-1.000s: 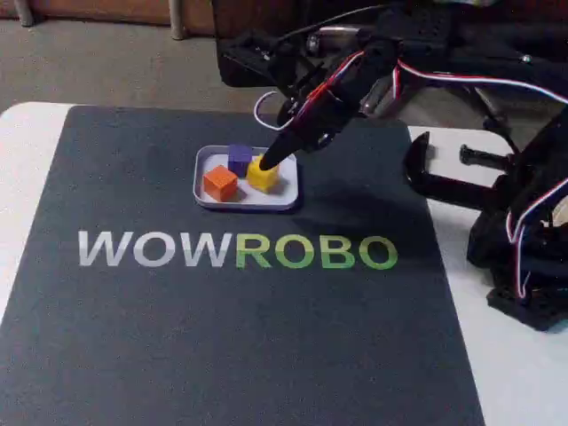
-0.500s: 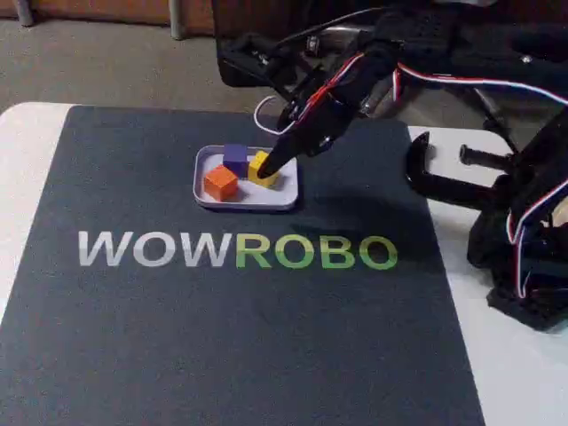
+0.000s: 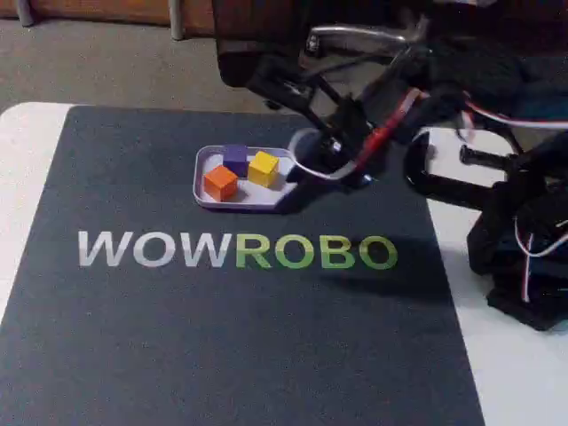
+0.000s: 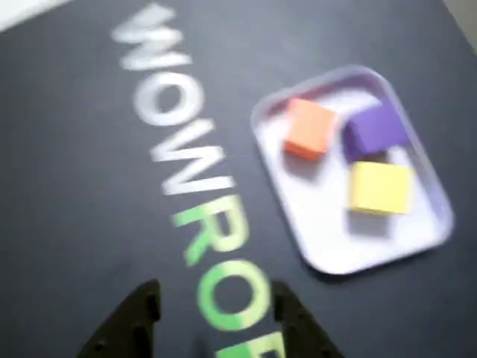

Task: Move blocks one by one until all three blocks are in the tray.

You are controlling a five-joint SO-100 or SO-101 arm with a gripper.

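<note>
Since a second ago the gripper (image 4: 212,309) has lifted off the yellow block (image 3: 264,168) and pulled back to the right in the fixed view; the arm (image 3: 382,124) now hangs above the mat just beside the tray's right end. Yellow block sits slightly shifted from where it was under the fingertips.

Gripper state: in the wrist view two dark fingertips (image 4: 138,317) stand apart at the bottom edge, with bare mat and green lettering between them. Open, holding nothing. In the fixed view the fingers are lost in dark blur; cannot read them there.

Tray (image 3: 206,197): pale, shallow, rounded corners, resting on the dark mat (image 3: 177,337) above the "WOWROBO" print (image 3: 236,250). All three blocks lie inside it.
- Orange block (image 3: 220,182): front left in the fixed view, near the tray's lower rim.
- Purple block (image 3: 235,159): behind it, toward the far rim.
- Yellow block: to the right of the purple one, touching or nearly so; cannot tell which.

Wrist view blurred by motion; the tray (image 4: 328,257) sits upper right, blocks clustered toward its far end, the near end bare.

Mat lies on a white counter (image 3: 27,151). A black clamp (image 3: 444,182) and the arm's base (image 3: 524,257) stand at the right edge of the fixed view.
</note>
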